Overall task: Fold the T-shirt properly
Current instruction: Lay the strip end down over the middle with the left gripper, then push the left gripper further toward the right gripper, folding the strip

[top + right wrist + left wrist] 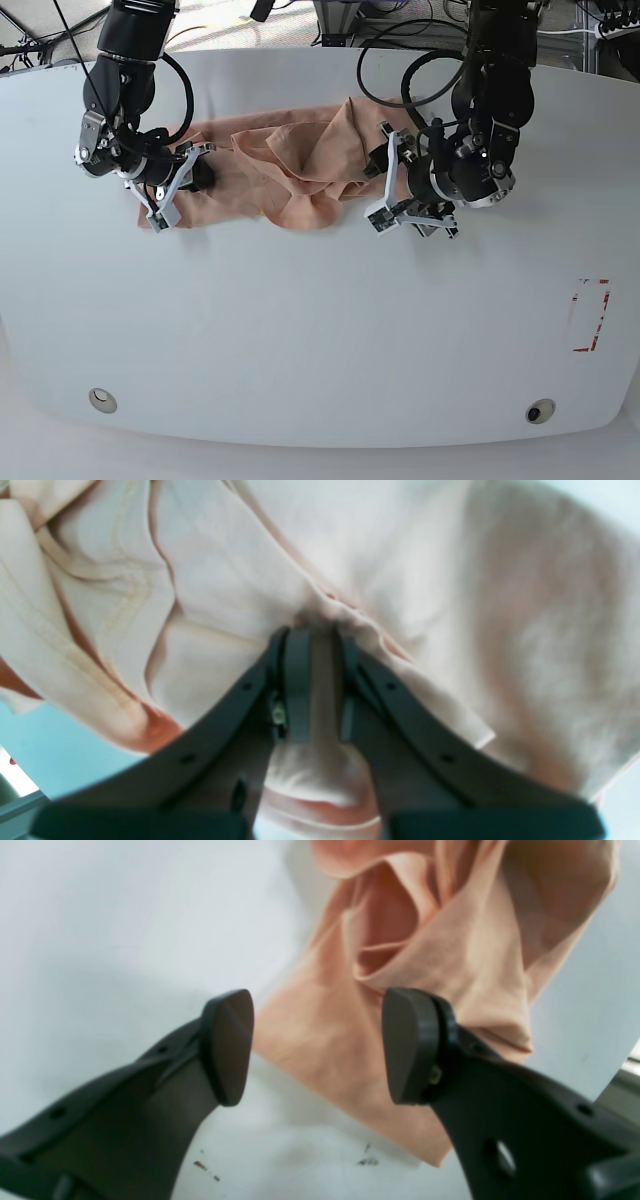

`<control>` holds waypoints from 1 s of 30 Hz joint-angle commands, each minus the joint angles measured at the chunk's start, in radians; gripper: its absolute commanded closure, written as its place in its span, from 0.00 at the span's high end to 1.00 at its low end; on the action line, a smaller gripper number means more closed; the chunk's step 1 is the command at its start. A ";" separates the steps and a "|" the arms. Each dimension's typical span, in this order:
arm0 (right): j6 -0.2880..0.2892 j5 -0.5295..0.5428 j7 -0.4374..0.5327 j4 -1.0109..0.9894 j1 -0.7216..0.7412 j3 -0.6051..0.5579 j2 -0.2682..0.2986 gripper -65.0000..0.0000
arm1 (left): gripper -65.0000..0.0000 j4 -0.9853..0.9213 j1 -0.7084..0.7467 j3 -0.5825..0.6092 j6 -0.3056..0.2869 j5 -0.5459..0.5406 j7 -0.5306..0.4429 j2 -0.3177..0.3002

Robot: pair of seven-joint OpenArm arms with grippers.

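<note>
Peach T-shirt [300, 170] bunched, long axis left-right across table [320, 330], right tool [320, 680] pinching its cloth, left tool [317, 1047] spread, empty

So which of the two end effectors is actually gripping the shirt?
The right end effector, pinching a fold of the T-shirt; the left end effector gapes open, holding nothing.

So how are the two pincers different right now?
The left pincer is open with nothing between its pads, while the right pincer is pinched shut on the T-shirt. The left one hovers by the shirt's edge; the right one is buried in bunched cloth. Both are dark and sit at the shirt's ends.
</note>
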 commanded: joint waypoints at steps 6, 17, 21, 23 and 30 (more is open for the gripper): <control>-0.002 -0.004 -0.002 0.012 0.012 0.004 0.008 0.12 | 0.58 -0.035 -0.018 0.151 -0.001 0.074 -0.038 0.053; -0.002 -0.008 -0.002 0.012 0.012 0.001 -0.001 0.12 | 0.58 -0.021 -0.079 0.433 -0.001 0.083 0.011 0.185; -0.002 -0.008 -0.002 0.012 0.015 -0.001 -0.001 0.12 | 0.58 0.055 -0.084 0.450 -0.001 0.083 0.015 0.195; -0.002 -0.008 -0.002 0.012 0.015 -0.001 -0.001 0.12 | 0.58 0.074 -0.086 0.438 -0.001 0.083 0.015 0.194; -0.002 -0.008 -0.002 0.012 0.024 -0.001 -0.001 0.12 | 0.58 0.080 -0.079 0.295 -0.001 0.088 0.015 0.086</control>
